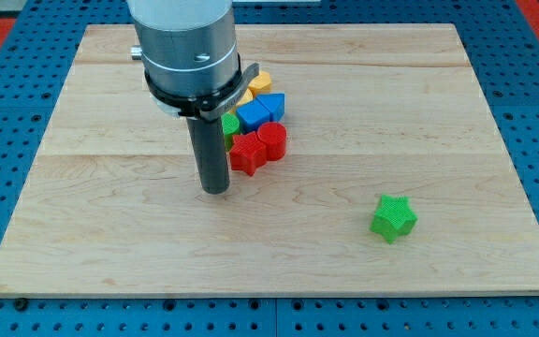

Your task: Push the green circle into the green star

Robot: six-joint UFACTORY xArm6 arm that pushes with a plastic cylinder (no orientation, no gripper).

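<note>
One camera view shows my tip resting on the desk, just to the view's left of a tight cluster: red star, red block, blue blocks, yellow blocks. No gripper is fitted, only the rod. Beside the rod, to the tip's upper right, a sliver of the green circle shows. Well apart, to the tip's lower right, the green star sits alone, bare wood between, near the desk's bottom edge.
</note>
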